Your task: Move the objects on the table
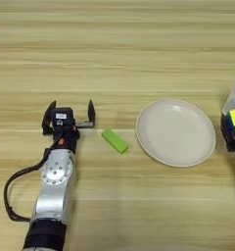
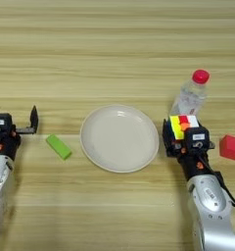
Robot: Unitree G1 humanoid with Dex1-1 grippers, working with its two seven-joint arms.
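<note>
Plate [image 2: 119, 138] bare; cube [image 2: 180, 125] betw. R fingers [image 2: 167, 135].

Your right gripper [image 2: 180, 135] carries a yellow, red, white and orange cube [image 2: 180, 126]; beside it, a red block [image 2: 231, 147]. By your left gripper [image 1: 70, 113], a bright-green block [image 1: 114, 140]; white plate [image 2: 120, 164], pale striped tabletop [image 2: 114, 49]
</note>
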